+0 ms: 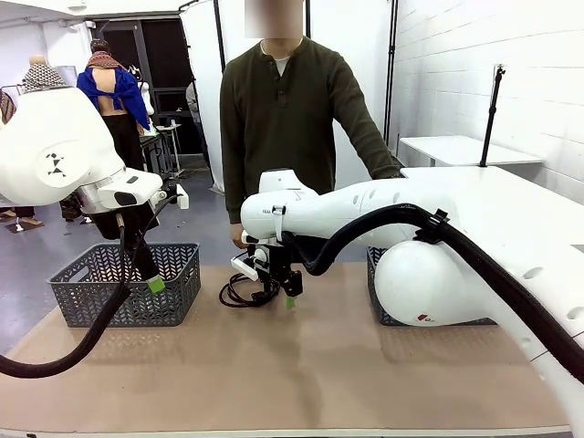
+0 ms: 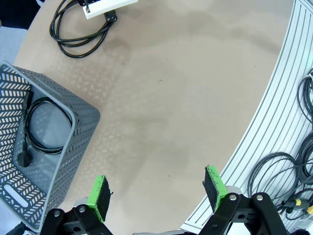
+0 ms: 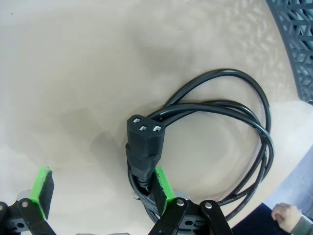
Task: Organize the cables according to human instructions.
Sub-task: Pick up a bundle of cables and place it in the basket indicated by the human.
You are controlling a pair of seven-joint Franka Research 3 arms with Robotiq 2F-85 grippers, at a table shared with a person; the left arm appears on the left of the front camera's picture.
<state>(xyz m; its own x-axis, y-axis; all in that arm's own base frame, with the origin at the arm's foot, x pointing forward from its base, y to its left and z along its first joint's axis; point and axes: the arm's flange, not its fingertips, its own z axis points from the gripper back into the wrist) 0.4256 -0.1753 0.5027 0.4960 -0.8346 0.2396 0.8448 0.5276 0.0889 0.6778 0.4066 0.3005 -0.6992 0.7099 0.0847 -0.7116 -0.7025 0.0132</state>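
Observation:
One black cable (image 1: 245, 294) lies coiled on the brown table (image 1: 319, 365) in front of the person. My right gripper (image 1: 283, 294) hangs open just above its right side. In the right wrist view the cable's plug (image 3: 143, 142) lies close inside one green pad (image 3: 161, 185), and the right gripper (image 3: 101, 188) holds nothing. A second coiled cable (image 2: 41, 128) lies inside the left grey basket (image 2: 78, 142). My left gripper (image 2: 157, 193) is open and empty over bare table beside that basket. From the front, the left gripper (image 1: 151, 276) hovers at the basket's right end.
The left basket (image 1: 128, 283) stands at the table's left, a second grey basket (image 1: 376, 274) at the right behind my right arm. The person stands at the far edge, one hand (image 1: 239, 239) low near the cable. Loose wires (image 2: 293, 166) lie beyond the table's ribbed edge.

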